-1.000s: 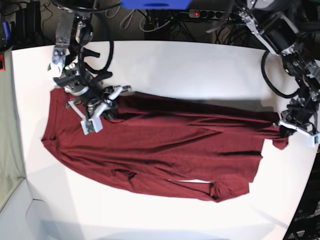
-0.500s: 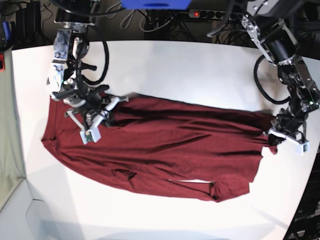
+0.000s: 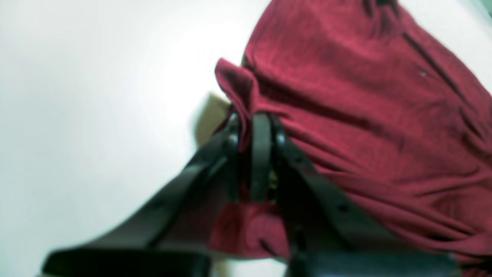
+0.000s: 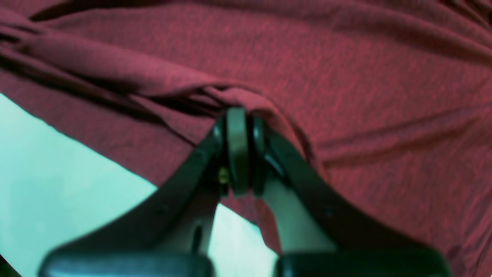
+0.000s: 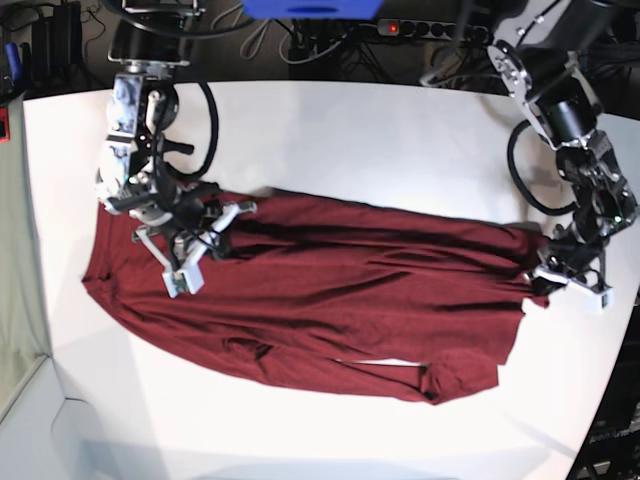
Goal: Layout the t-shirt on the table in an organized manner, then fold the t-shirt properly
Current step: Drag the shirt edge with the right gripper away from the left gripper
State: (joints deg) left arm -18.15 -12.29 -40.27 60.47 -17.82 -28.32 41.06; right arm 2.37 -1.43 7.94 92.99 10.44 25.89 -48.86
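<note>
Each hand, left (image 3: 255, 127) and right (image 4: 238, 123), apparently pinches the t-shirt (image 5: 330, 290) edge.

I see my right gripper (image 4: 238, 127) pinching a raised fold of the t-shirt (image 4: 346, 77) above the table (image 4: 57, 169).

My colour inventory from the remote station: t-shirt (image 5: 330, 300), plain dark maroon, no print I can see. Table (image 5: 380, 140), matte white, tinted pale green in my right wrist view. Left gripper (image 3: 255, 127) and right gripper (image 4: 237, 127), black fingers. Power strip (image 5: 415, 28), black, red switch.
</note>
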